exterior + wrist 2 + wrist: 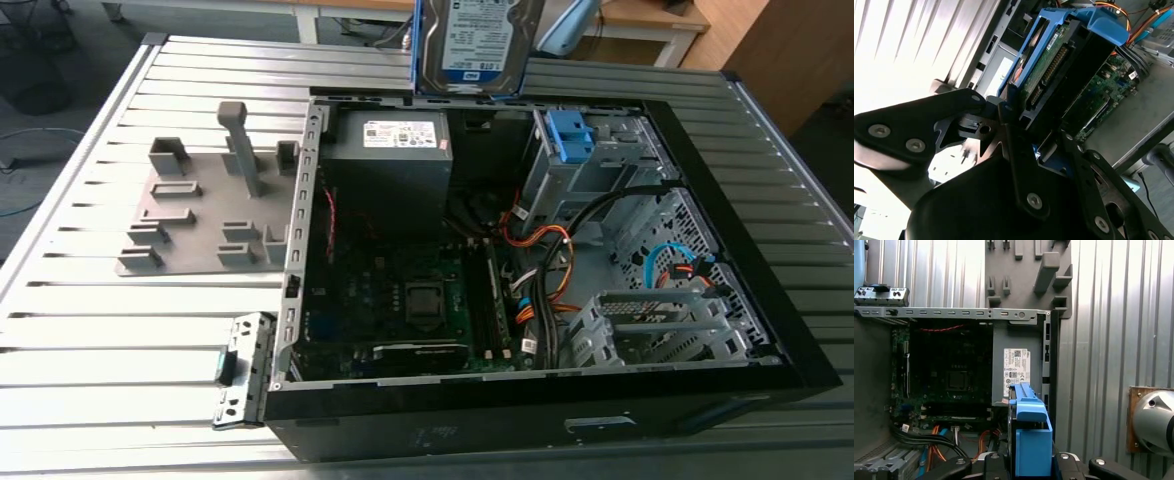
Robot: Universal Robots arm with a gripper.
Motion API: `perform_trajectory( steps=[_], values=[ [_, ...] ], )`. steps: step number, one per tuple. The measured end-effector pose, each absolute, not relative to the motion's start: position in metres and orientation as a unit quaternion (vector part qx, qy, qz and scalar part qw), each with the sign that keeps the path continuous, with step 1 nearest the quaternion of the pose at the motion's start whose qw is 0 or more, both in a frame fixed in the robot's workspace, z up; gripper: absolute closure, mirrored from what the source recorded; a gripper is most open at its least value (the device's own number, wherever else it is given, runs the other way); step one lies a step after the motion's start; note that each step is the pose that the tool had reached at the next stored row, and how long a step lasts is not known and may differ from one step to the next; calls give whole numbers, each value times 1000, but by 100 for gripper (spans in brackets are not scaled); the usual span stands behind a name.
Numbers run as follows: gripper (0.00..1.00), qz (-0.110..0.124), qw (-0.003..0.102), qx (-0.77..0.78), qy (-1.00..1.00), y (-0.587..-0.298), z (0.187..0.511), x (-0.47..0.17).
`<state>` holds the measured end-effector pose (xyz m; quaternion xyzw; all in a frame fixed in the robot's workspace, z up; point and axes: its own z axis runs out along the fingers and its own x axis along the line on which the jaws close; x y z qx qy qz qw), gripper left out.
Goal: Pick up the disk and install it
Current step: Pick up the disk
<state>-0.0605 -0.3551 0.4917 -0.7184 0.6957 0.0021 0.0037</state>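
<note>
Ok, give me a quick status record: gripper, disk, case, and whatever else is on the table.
gripper: shut on the disk, clamping its blue frame
disk: held upright above the open case, not yet installed
case: lying on its side, panel off, interior exposed
blue bracket: sits in the drive cage inside the case
power supply: grey box with white sticker, inside the case
fixture plate: grey, beside the case on the exterior view's left
table: ribbed metal, carries case and plate
</note>
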Motion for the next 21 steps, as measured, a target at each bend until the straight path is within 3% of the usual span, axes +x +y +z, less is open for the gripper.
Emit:
perform_trajectory(
  steps=[21],
  values=[
    [64, 2, 4, -718, 696, -369, 492, -59]
  ],
)
